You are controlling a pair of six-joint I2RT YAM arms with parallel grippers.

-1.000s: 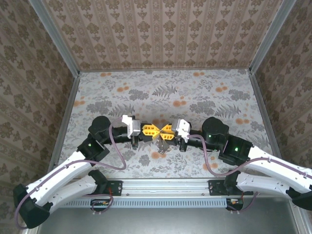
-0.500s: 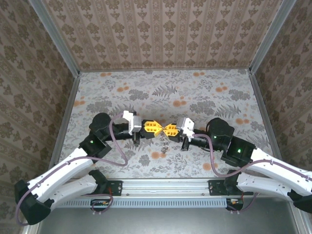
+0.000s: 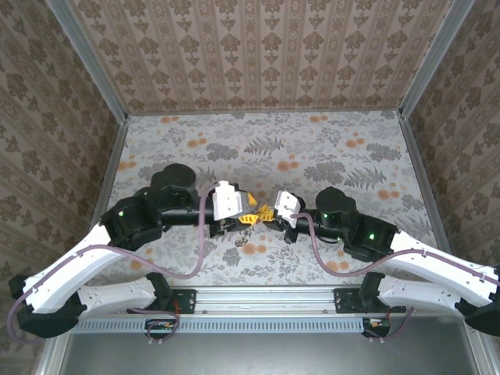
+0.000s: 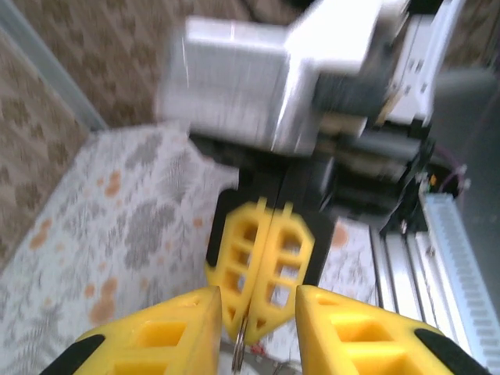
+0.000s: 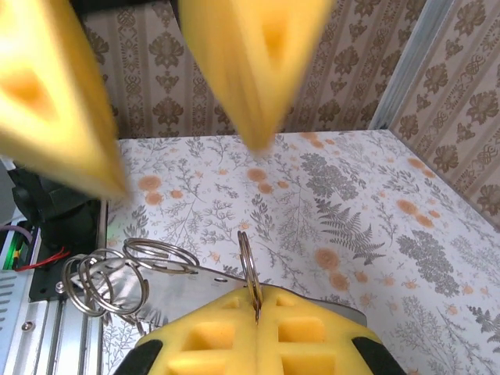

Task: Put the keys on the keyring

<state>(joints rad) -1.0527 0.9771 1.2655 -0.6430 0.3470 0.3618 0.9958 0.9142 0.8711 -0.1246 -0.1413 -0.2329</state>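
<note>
Right gripper (image 5: 256, 301): jaws clenched on upright silver keyring (image 5: 248, 262).
Left gripper (image 4: 258, 301): jaws released, facing it closely.
Linked rings (image 5: 105, 283): beside keyring.

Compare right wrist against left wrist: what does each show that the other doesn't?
Right wrist: the keyring stands edge-on, pinched in the shut right gripper. A bunch of linked silvery rings sits beside it at lower left. The blurred fingers of the left gripper are spread above it.
Left wrist: the right arm's grey wrist body is seen head-on, along with the rail at the table edge. Here the rings are just a blurred sliver.
Both: the two grippers face tip to tip, right shut and left open, over the floral table.
</note>
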